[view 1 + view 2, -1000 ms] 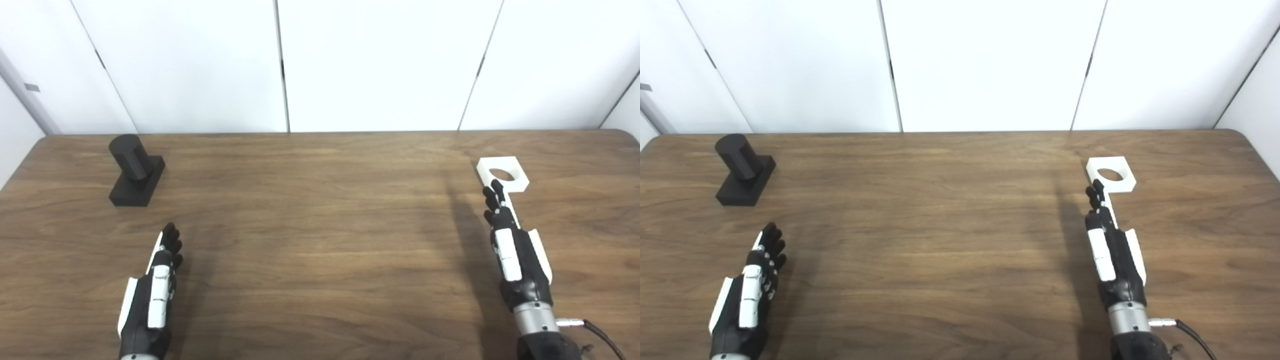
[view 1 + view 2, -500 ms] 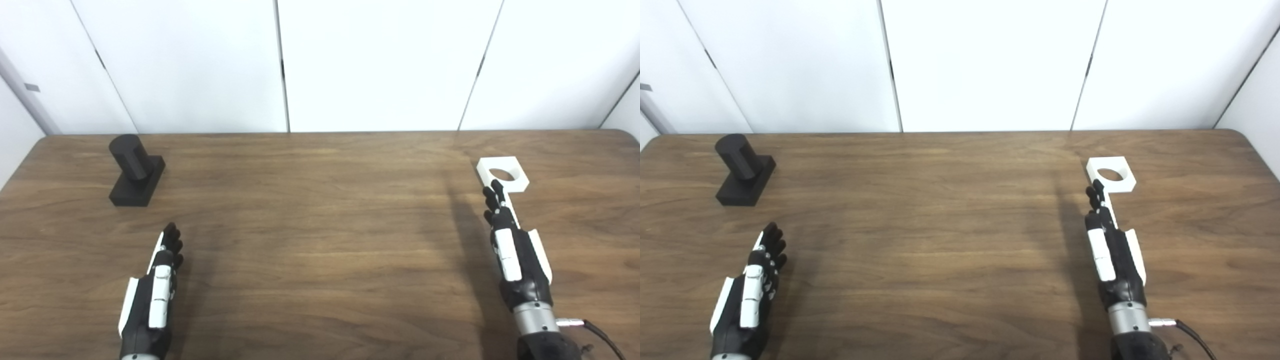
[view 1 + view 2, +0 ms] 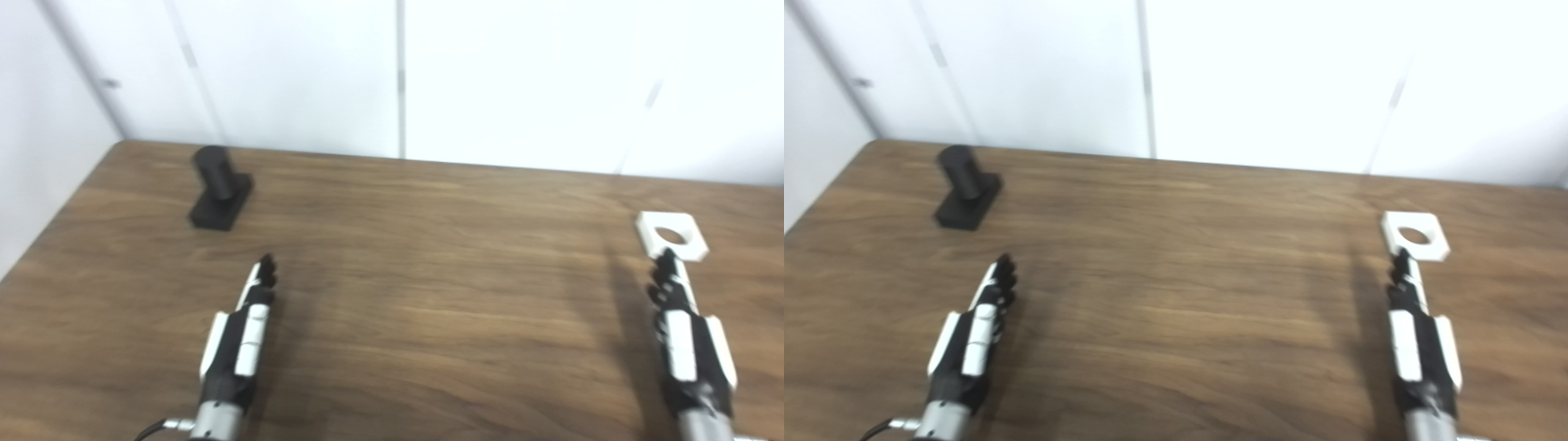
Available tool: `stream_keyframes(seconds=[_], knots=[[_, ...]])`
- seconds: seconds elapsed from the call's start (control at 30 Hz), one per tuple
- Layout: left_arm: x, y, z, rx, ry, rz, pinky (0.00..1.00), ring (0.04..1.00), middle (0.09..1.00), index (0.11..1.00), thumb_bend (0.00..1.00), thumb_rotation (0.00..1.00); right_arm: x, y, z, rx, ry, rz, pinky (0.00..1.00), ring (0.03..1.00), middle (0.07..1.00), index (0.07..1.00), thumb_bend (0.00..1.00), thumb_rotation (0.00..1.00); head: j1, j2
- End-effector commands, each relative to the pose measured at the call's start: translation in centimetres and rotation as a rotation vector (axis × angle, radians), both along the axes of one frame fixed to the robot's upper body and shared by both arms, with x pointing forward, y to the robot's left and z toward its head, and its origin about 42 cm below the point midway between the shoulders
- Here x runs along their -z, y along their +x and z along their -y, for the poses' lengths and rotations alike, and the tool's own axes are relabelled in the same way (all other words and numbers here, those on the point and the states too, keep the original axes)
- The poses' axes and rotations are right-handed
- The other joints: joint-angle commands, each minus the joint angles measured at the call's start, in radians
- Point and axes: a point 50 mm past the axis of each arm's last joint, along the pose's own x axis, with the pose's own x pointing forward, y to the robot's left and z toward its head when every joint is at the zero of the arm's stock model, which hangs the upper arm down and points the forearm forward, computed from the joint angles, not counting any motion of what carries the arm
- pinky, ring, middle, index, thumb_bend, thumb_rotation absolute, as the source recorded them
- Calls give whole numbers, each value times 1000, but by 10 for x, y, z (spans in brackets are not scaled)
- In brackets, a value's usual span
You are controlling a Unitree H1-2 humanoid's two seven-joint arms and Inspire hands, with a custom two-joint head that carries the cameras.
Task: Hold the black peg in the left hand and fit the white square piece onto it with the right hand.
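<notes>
The black peg (image 3: 219, 195) stands upright on its base near the far left corner of the bench (image 3: 429, 294), untouched, with the left hand (image 3: 242, 327) lying nearer the front edge, fingers straight and holding nothing. The white square piece (image 3: 670, 234) lies flat near the right edge, its round hole facing up. The right hand (image 3: 689, 334) is stretched flat and empty, its fingertips (image 3: 664, 260) at the near edge of that piece; contact cannot be confirmed in these blurred views.
</notes>
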Motion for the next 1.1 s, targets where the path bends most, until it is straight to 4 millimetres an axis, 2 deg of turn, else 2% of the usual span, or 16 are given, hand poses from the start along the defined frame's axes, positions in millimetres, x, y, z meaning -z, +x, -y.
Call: stream_keyframes(seconds=[0.0,0.17,0.4,0.57,0.83,0.97,1.07], knots=[[2,-5,18,-15,-33,22,1000,1000,1000,1000,635,1000,10,-27,13,-10,-18,-3,1000,1000,1000,1000,638,1000,11,-8],[6,-6,24,-9,-23,13,1000,1000,1000,1000,665,1000,12,-28,16,-4,-15,-15,1000,1000,1000,1000,654,1000,41,-40],[11,-7,31,2,-30,-8,1000,1000,1000,1000,578,1000,14,-25,20,-11,-30,-6,1000,1000,1000,1000,638,1000,87,-80],[14,-6,34,1,-28,-1,1000,1000,1000,1000,536,1000,17,-24,21,-2,-42,1,1000,1000,997,1000,654,1000,100,-95],[14,-3,37,-18,17,1,1000,999,1000,996,499,1000,17,-23,20,19,-30,-4,1000,975,943,973,659,1000,114,-106],[13,-2,37,-24,-50,-20,1000,1000,1000,1000,541,917,19,-24,20,23,-31,-11,1000,971,940,972,670,1000,108,-114],[6,-2,35,-25,-43,-1,1000,1000,1000,1000,529,877,19,-26,20,26,-21,-8,1000,968,936,972,659,1000,104,-112]])
